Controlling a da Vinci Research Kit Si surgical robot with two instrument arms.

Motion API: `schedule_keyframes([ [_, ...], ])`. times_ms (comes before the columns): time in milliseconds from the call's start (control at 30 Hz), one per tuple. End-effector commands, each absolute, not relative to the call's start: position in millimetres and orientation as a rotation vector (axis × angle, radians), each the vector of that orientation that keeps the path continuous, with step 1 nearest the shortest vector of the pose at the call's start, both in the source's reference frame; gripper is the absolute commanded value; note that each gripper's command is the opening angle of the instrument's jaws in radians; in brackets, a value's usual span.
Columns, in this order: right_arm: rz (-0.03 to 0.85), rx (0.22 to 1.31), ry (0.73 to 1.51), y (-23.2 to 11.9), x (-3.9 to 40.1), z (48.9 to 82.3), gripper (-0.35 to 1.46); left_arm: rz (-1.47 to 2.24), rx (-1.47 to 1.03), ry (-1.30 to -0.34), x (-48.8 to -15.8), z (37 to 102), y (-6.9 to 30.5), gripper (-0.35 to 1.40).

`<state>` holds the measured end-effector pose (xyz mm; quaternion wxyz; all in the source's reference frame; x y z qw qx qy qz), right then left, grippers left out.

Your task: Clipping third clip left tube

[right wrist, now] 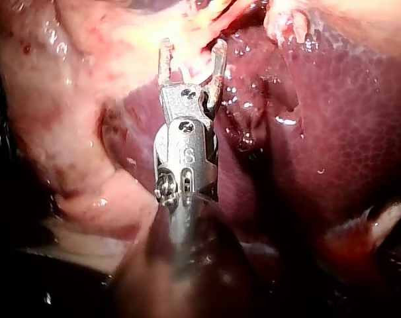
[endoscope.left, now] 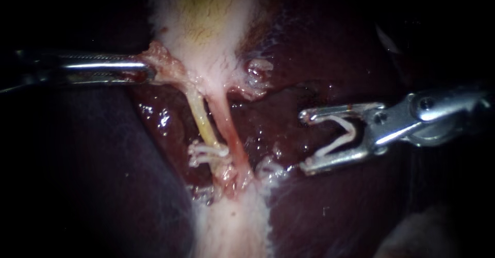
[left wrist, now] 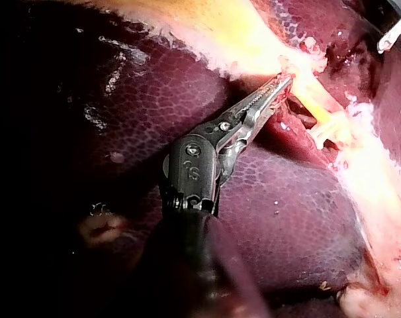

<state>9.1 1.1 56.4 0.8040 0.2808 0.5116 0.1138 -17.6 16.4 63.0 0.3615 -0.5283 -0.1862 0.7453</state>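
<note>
— Third clip on?
— Not yet: the right instrument's end effector (endoscope.left: 304, 142) holds a new clip (endoscope.left: 340, 136), well apart from the left tube (endoscope.left: 202, 118), which already carries clips (endoscope.left: 206, 152); the left instrument (endoscope.left: 147, 72) clenches tissue (endoscope.left: 162, 62)

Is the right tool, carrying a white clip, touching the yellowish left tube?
Apart. The endoscope view shows bare liver between the right tool, holding its clip, and the left tube.
</note>
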Motion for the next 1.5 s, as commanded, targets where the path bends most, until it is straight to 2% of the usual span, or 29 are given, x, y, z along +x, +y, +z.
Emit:
schedule_keyframes([
  [33, 0.262, 0.618, 1.09, 1.0, 9.6, 56.5, 0.5, 1.92, -1.361, -0.479, -17.6, 63.1, 16.4, -0.35],
  [233, 0.338, 0.674, 1.072, 1.6, 13.4, 57.0, 0.5, 1.92, -1.36, -0.477, -17.7, 63.1, 16.2, -0.35],
  [600, 0.379, 0.721, 1.055, 0.5, 18.0, 61.0, 0.5, 1.92, -1.36, -0.475, -17.8, 62.9, 16.1, -0.35],
  [833, 0.382, 0.727, 1.05, 0.1, 19.3, 64.2, 0.49, 1.92, -1.36, -0.475, -17.8, 62.9, 16.1, -0.35],
  [1133, 0.388, 0.709, 1.021, 1.8, 18.8, 66.9, 0.49, 1.92, -1.359, -0.474, -17.8, 63.0, 16.0, -0.35],
  [1500, 0.398, 0.699, 1.022, 2.6, 21.2, 68.2, 0.49, 1.92, -1.359, -0.474, -17.8, 63.0, 16.0, -0.35],
])
